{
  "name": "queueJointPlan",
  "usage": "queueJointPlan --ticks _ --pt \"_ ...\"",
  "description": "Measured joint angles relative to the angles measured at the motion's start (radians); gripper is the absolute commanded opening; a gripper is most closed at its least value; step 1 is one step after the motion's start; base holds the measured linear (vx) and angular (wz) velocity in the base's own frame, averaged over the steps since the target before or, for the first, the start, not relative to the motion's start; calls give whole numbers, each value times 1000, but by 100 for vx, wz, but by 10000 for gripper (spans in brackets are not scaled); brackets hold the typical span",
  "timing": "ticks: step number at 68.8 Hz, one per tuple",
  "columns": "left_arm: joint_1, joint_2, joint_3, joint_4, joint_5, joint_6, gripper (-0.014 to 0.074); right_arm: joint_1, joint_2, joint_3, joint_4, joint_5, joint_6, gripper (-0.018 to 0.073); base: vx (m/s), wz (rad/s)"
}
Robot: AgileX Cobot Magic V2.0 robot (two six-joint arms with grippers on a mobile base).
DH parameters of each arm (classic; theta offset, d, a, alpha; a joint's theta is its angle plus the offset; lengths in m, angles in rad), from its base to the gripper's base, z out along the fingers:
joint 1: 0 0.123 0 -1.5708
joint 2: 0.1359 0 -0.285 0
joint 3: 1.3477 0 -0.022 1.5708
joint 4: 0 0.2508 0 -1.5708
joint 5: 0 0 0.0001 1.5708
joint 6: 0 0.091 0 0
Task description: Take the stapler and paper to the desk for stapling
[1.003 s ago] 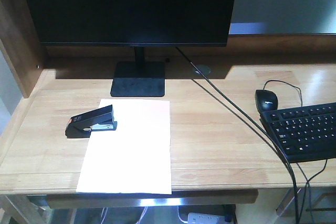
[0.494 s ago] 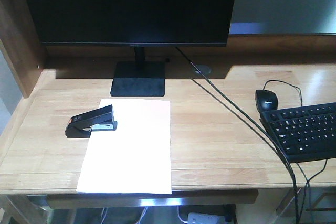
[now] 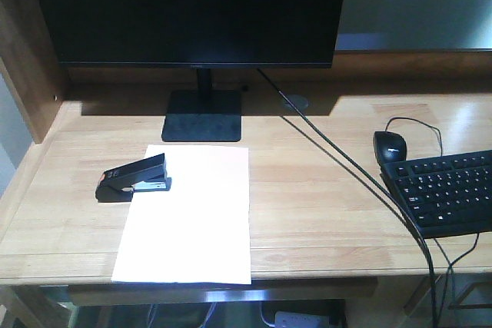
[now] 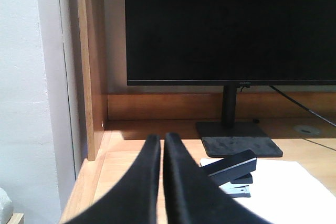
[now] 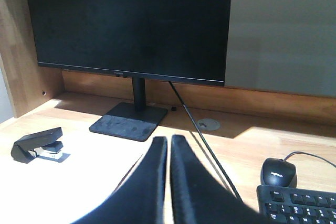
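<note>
The black stapler (image 3: 133, 177) with an orange-red patch lies on the left edge of the white paper (image 3: 188, 215), which rests flat on the light-wood desk (image 3: 307, 190) in front of the monitor. In the left wrist view my left gripper (image 4: 162, 139) is shut and empty, held back from the stapler (image 4: 231, 166) and paper (image 4: 273, 184). In the right wrist view my right gripper (image 5: 168, 140) is also shut and empty, above the desk, with the stapler (image 5: 38, 143) far to its left. Neither gripper appears in the front view.
A black monitor (image 3: 192, 9) on a stand (image 3: 202, 115) fills the back of the desk. A black mouse (image 3: 390, 146) and keyboard (image 3: 447, 192) sit at the right, with cables (image 3: 346, 163) running across. A wooden side panel (image 3: 27, 59) rises at the left.
</note>
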Motion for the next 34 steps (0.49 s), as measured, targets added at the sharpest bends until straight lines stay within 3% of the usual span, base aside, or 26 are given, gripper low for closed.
queueJointPlan --ticks 10,21,34 --pt "0 0 0 0 1 0 -7 -23 0 0 143 8 -53 -9 0 0" --pt "0 0 0 0 1 0 -7 -167 0 4 429 -6 -348 -9 0 0" --pt "0 0 0 1 1 0 -7 -364 -15 68 707 -164 -734 -9 0 0"
